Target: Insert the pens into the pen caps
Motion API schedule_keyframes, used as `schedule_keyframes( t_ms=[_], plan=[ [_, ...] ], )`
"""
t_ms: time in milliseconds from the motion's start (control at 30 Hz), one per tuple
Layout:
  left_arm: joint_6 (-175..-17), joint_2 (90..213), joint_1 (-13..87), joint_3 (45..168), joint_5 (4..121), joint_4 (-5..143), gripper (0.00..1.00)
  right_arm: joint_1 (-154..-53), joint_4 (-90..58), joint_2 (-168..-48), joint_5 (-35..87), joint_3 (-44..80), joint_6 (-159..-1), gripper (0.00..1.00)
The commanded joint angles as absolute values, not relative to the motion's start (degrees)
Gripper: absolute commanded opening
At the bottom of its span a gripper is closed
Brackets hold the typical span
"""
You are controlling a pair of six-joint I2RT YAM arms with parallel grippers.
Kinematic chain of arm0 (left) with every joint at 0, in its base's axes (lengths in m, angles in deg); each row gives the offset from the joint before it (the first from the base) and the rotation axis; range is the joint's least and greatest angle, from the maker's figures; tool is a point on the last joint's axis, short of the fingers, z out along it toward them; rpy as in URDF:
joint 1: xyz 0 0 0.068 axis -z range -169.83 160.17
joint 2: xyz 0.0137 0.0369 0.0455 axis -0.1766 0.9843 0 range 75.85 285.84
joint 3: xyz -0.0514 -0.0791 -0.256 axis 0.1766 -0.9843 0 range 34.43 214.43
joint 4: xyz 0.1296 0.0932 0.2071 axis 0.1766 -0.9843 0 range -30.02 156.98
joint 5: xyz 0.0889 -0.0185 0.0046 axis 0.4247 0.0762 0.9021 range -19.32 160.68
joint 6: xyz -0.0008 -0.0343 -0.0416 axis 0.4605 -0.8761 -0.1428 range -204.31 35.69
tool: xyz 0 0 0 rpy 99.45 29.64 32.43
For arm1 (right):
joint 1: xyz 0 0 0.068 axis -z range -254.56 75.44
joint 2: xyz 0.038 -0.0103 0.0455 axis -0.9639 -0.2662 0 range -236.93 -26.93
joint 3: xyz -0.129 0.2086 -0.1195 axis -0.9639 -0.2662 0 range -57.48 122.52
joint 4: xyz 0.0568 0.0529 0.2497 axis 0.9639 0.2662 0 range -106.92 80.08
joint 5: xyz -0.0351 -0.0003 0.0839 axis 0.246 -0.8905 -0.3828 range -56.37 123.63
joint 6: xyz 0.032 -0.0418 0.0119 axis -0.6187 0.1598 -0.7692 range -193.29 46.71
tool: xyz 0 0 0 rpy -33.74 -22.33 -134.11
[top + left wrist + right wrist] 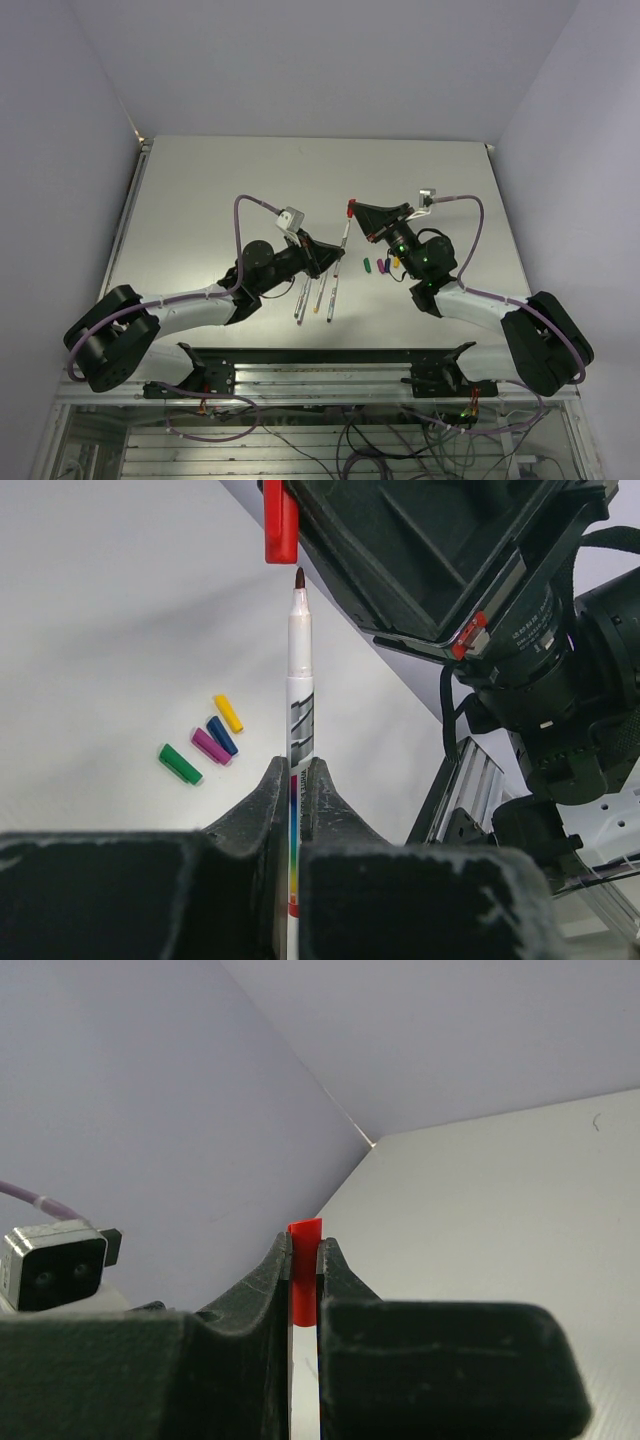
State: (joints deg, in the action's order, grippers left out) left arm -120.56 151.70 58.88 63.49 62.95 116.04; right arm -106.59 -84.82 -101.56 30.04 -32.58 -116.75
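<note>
My left gripper [296, 770] is shut on a silvery-white pen [299, 680], which stands out past the fingers with its dark reddish tip uppermost. Just beyond that tip, with a small gap, hangs the red pen cap [281, 525], pinched in my shut right gripper [304, 1245]. From the top the held pen [344, 235] runs from the left gripper [338, 258] up to the red cap [350, 208], above the middle of the table. The green [180, 763], magenta [211, 746], blue [222, 735] and yellow [228, 713] caps lie loose together on the table.
Four more pens [320, 295] lie side by side on the table below the left gripper. The loose caps [381, 266] sit just left of the right arm's wrist [425, 255]. The table's near rail [320, 360] runs in front of both bases.
</note>
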Motion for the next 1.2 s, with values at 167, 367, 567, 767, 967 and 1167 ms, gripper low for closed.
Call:
schedule_keyframes(
  t_ms=[167,367,567,767,967,1167],
  plan=[
    [-119.81,151.93,59.19,63.15,63.61,119.23,0.07,-107.17,-86.88,-100.16,30.88,-33.73,-116.22,0.00],
    [-119.81,152.64,59.15,63.01,63.47,119.25,0.07,-107.18,-87.38,-99.70,31.09,-33.84,-116.42,0.00],
    [-119.70,152.11,59.14,62.51,64.25,119.60,0.07,-107.21,-87.41,-99.94,30.45,-33.97,-117.03,0.00],
    [-118.97,150.87,59.14,62.34,65.31,119.27,0.07,-107.26,-87.23,-99.96,30.00,-34.10,-117.14,0.00],
    [-119.08,151.20,59.15,62.55,64.95,119.52,0.07,-107.33,-88.16,-100.80,29.96,-34.54,-117.75,0.00],
    [-119.20,151.69,59.19,62.78,64.14,119.42,0.07,-107.67,-89.68,-101.91,30.20,-34.47,-117.61,0.00]
  ],
)
